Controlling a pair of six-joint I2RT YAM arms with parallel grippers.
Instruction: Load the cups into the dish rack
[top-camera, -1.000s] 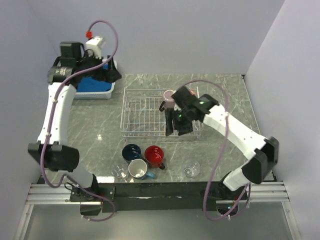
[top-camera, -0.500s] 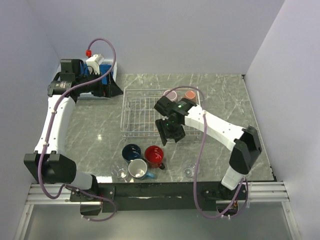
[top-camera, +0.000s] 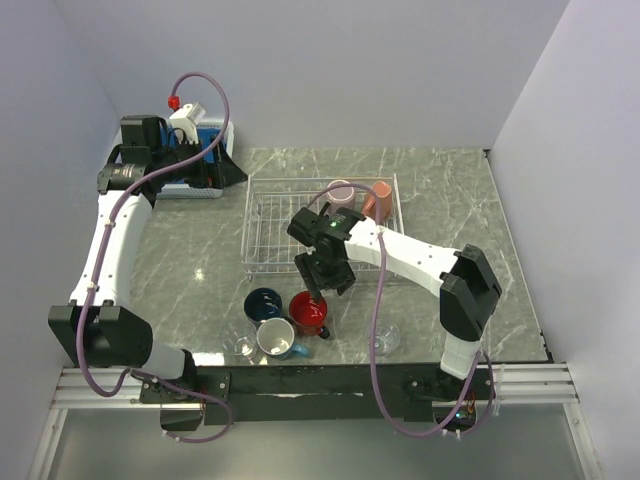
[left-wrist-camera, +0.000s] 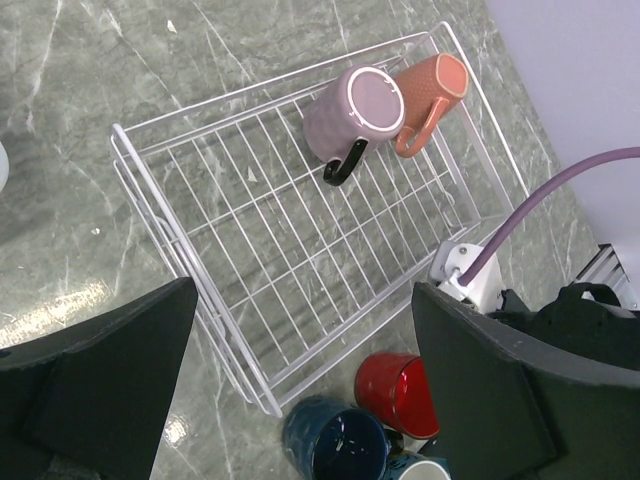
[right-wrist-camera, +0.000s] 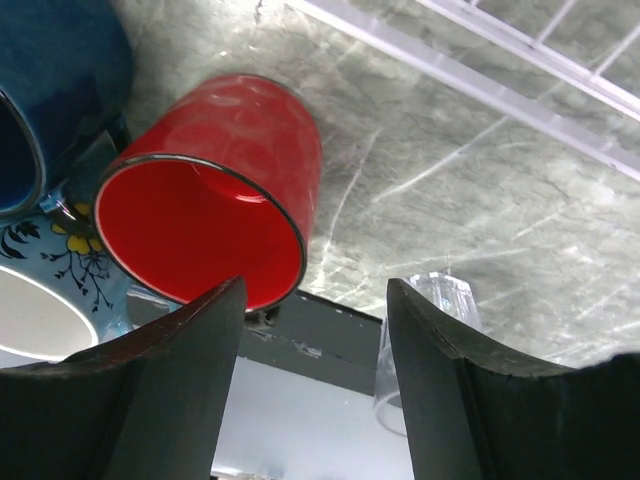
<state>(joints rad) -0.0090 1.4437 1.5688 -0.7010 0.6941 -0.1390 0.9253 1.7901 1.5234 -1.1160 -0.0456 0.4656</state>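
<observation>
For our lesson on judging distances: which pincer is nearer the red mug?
Right. The right pincer hangs just above the red mug, by the near edge of the rack; the left pincer is far away at the back-left, beyond the rack.

Red mug, navy mug, mauve mug, orange mug, white rack

In the far right corner of the dish rack lie two mugs, side by side. On the table before the rack three more mugs cluster, a glass cup at either side.
</observation>
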